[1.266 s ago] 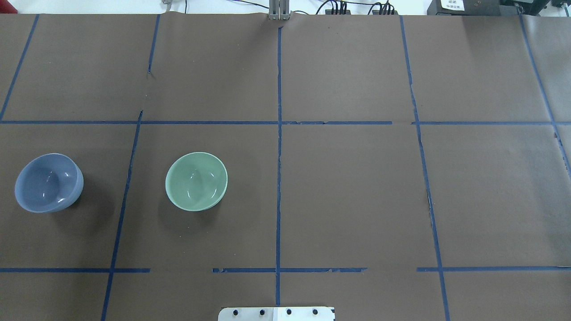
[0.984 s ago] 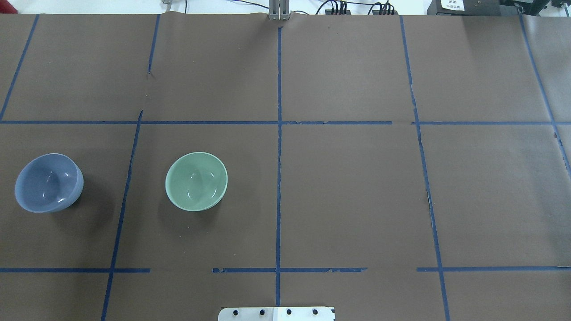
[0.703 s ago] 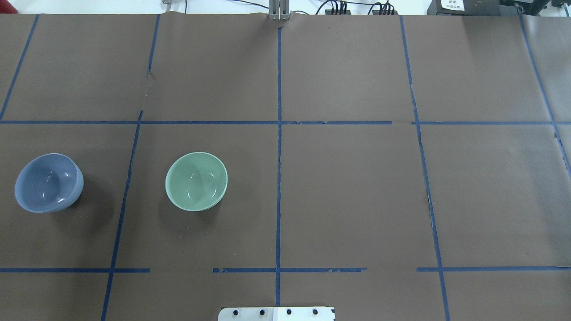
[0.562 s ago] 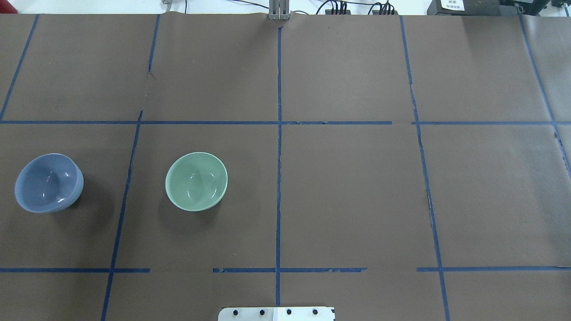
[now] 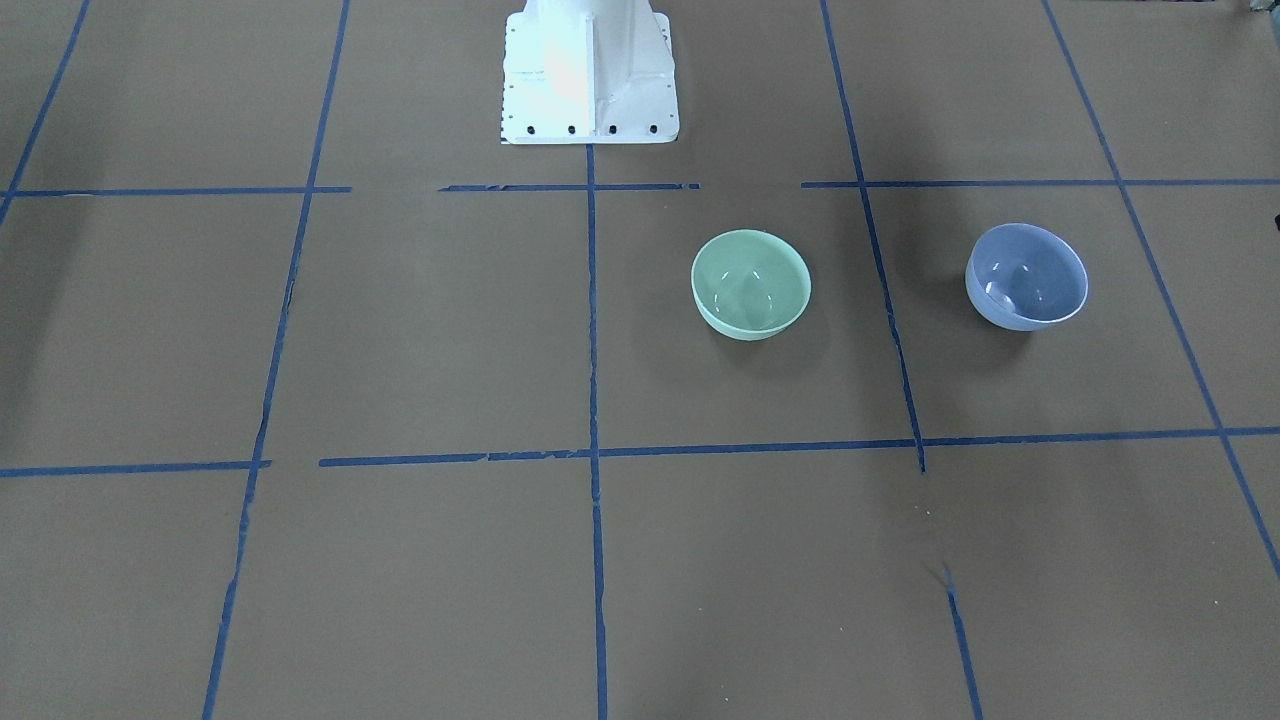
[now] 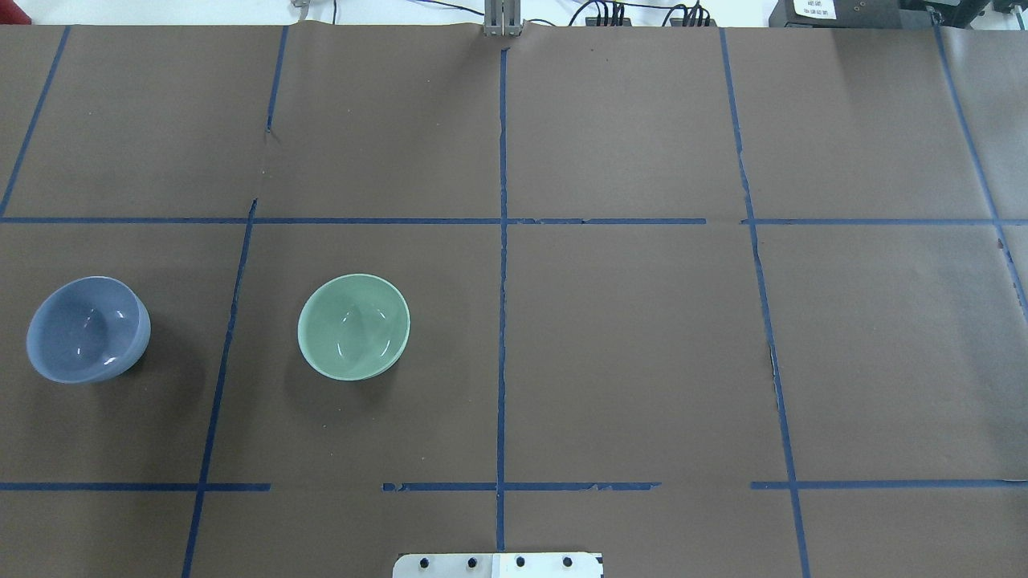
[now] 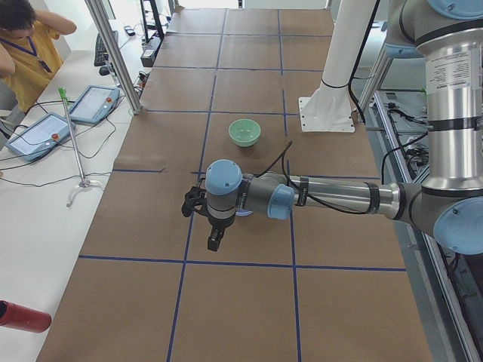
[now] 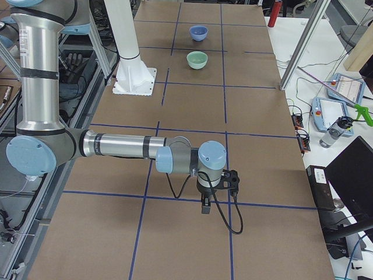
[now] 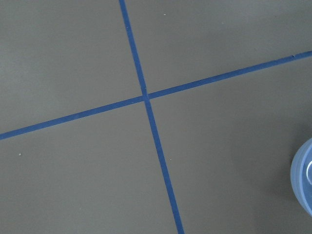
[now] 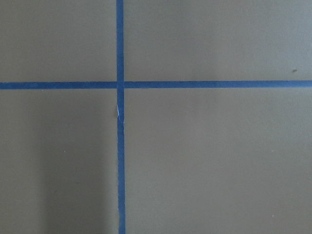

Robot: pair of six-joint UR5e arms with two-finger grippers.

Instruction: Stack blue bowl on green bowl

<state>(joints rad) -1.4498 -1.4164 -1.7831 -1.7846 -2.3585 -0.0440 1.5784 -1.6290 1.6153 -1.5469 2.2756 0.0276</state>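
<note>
The left gripper [image 7: 214, 241] hangs over the table [image 6: 642, 361], farther from the green bowl [image 6: 353, 326] than the blue bowl [image 6: 88, 329] is; how wide it stands cannot be told. The blue bowl sits upright and untouched, well apart on the green bowl's left. The reach looks barely begun, and next the left gripper must come across and grasp it. The right gripper [image 8: 205, 205], well to the green bowl's right, is equally unreadable.

We're seeing the blue bowl [image 6: 87, 329], glossy periwinkle, sitting upright at the robot's far left; the green bowl [image 6: 353, 326], glossy mint, is sitting upright, well apart, nearer centre.
</note>
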